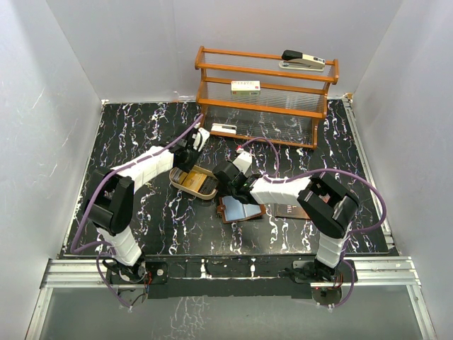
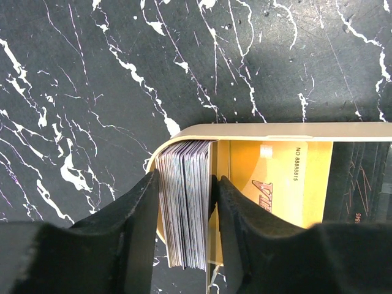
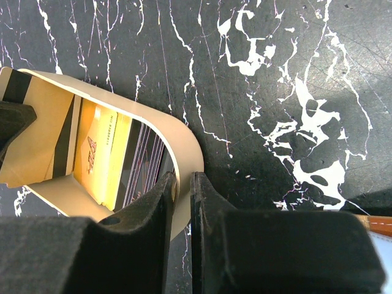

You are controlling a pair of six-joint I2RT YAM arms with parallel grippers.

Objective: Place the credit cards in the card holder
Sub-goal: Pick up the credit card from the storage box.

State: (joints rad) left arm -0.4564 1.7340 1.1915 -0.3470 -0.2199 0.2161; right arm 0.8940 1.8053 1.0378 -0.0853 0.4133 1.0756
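Left wrist: your L gripper (image 2: 185, 190) clamps the stacked credit cards (image 2: 184, 162) in the tray (image 2: 275, 130), R gripper (image 3: 182, 180) pinches tray rim, card holder (image 1: 241, 210) at tray's 4 o'clock; thick stack may fan/slip on lift.

bright, even light from above – soft shadows pool mid-table (image 1: 141, 127); overhead view crisp, wrist views dimmer – sharp on the marble, the close black fingers (image 2: 116, 245) blurred
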